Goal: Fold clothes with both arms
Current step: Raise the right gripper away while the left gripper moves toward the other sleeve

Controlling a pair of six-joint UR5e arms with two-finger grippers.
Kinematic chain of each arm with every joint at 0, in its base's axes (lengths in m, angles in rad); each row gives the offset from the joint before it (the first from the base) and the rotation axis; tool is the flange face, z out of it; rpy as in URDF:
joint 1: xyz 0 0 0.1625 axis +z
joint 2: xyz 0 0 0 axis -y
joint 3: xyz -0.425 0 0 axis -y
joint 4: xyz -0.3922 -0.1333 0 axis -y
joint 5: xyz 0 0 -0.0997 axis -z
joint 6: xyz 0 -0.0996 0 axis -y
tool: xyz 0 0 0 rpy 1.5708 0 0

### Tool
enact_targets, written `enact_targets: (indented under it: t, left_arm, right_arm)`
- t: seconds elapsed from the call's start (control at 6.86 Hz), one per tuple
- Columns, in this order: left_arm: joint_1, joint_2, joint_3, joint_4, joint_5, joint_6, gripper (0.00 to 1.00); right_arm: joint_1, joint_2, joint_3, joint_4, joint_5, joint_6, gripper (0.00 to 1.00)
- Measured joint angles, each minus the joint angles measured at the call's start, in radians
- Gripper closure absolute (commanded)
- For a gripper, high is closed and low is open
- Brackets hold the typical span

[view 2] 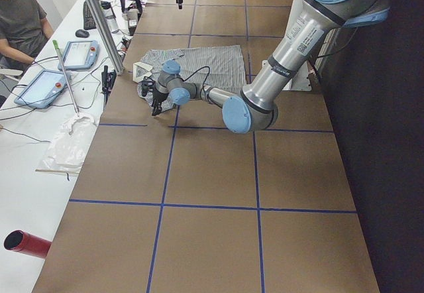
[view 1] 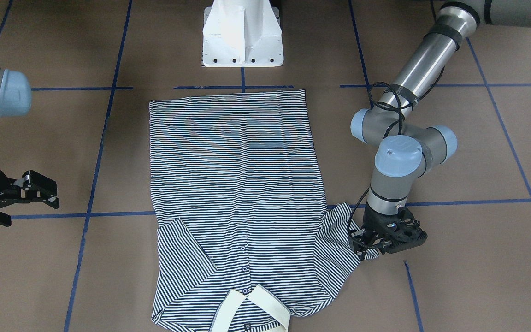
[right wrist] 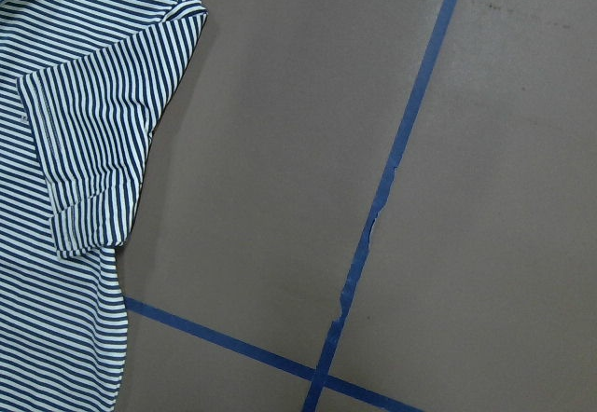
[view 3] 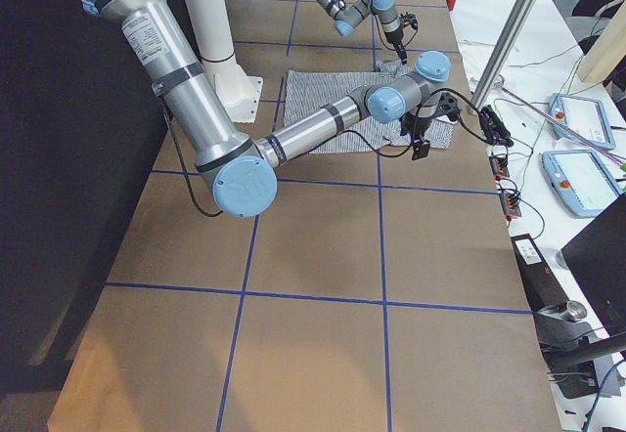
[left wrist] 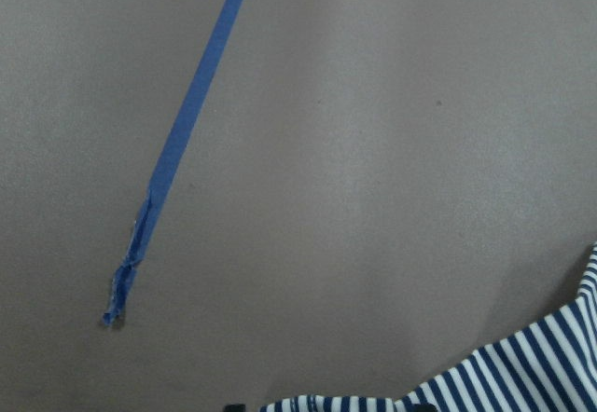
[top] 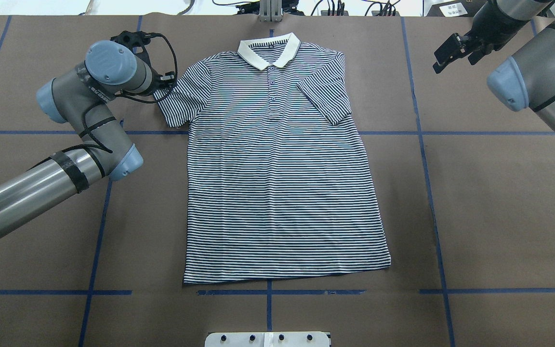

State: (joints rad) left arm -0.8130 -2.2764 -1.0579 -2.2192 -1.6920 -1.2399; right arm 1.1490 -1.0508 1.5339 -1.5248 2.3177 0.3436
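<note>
The striped polo shirt point(top: 277, 183) lies flat and front up on the brown table, its cream collar point(top: 269, 50) at the far edge from the robot. The sleeve on the robot's right point(top: 325, 96) is folded in over the chest. The other sleeve point(top: 181, 96) sticks out, and my left gripper point(top: 164, 79) is closing on its outer edge point(view 1: 362, 251). The left wrist view shows bunched striped cloth point(left wrist: 522, 375) at its bottom edge. My right gripper point(top: 455, 55) hangs open and empty above the table, well off to the shirt's side point(view 1: 32, 213).
The white pedestal base point(view 1: 242, 37) stands just behind the shirt's hem. Blue tape lines point(top: 427, 144) grid the table. A side bench holds tablets point(view 2: 79, 54) and a white bag point(view 2: 69, 140), with a person point(view 2: 20, 21) seated there.
</note>
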Motion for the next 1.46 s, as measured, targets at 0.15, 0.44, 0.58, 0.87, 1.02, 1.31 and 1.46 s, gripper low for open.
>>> enact_targets:
  t: [0.15,0.44,0.58,0.87,1.02,1.31,1.46]
  left_arm:
    - [-0.001,0.0,0.0,0.001,0.001,0.006,0.39]
    - [-0.003,0.0,0.001,0.001,0.005,0.016,0.49]
    - [-0.004,0.0,0.001,0.001,0.006,0.017,0.6]
    - [-0.004,0.0,0.001,0.001,0.007,0.016,0.89]
    - [-0.004,0.0,0.001,0.002,0.008,0.015,1.0]
    - [-0.004,0.0,0.001,0.003,0.007,0.016,1.0]
    - [-0.004,-0.002,0.0,0.004,0.007,0.018,1.0]
  right_arm:
    - [0.0,0.0,0.0,0.0,0.0,0.0,0.0]
    - [0.0,0.0,-0.002,0.0,0.0,0.0,0.0]
    - [0.0,-0.001,-0.002,0.0,0.0,0.0,0.0]
    - [0.001,-0.001,-0.002,0.0,0.0,0.0,0.0]
    - [0.001,-0.001,-0.002,-0.001,-0.001,0.0,0.0]
    - [0.001,0.0,-0.003,-0.001,-0.001,0.0,0.0]
    - [0.002,0.0,-0.003,-0.002,-0.001,0.0,0.0]
